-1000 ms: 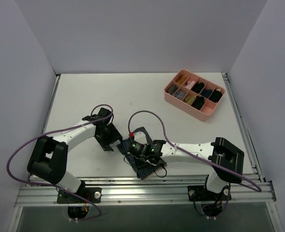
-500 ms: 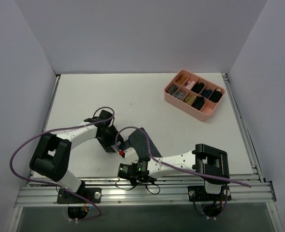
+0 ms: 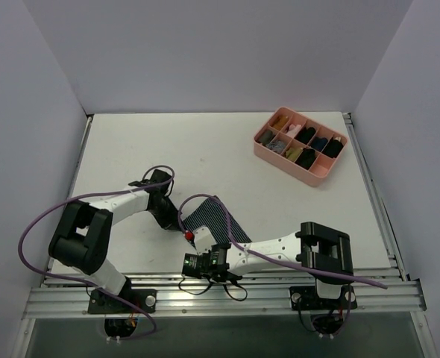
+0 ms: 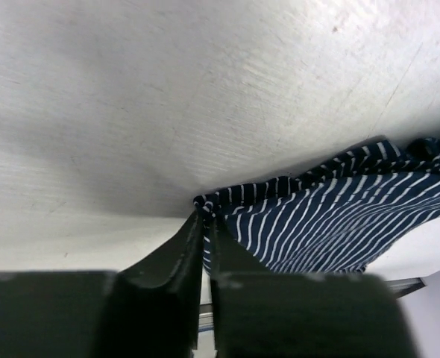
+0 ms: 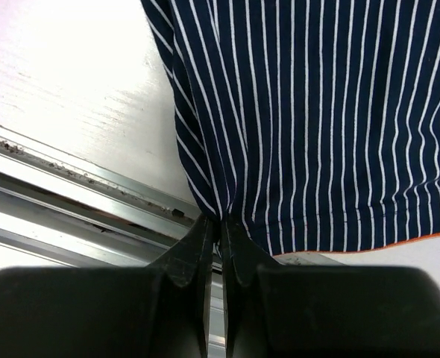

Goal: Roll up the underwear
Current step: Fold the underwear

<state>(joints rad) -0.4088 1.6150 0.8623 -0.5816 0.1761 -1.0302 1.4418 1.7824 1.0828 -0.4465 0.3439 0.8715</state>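
Top external view: underwear (image 3: 211,216) laid out as a flat striped strip on the table (image 3: 130,149), near the front edge at about 6 o'clock, a little left of centre, strung between both grippers.
Left gripper (image 4: 206,222): clamped tight on a bunched corner of the cloth, at the 10 o'clock end of the strip; in the left wrist view, fingers (image 4: 174,257) meeting on the fabric, rest of the garment trailing off toward 3 o'clock.
Right gripper (image 5: 221,224): pinched closed on the hem at the 6 o'clock end, right by the metal rail (image 5: 63,190); stripes running straight away toward 12 o'clock, a thin orange-red waistband edge (image 5: 429,237) at 4 o'clock.
Just changed: a second ago a squarer patch lying under the right gripper, with the left gripper beside it and not yet closed; now both shut on it, right arm drawn back toward the front edge, cloth pulled out longer and flatter.
Meaning for the task: seems a straightening step, not rolling yet; no roll visible anywhere in the fabric. Taut, smooth cloth likely to roll more tidily.
Risk: hem close to the rail, so perhaps little room to start a roll from that end.
Pink tray (image 3: 288,167): at 1 o'clock, well apart, holding small dark bundles (image 3: 306,156).
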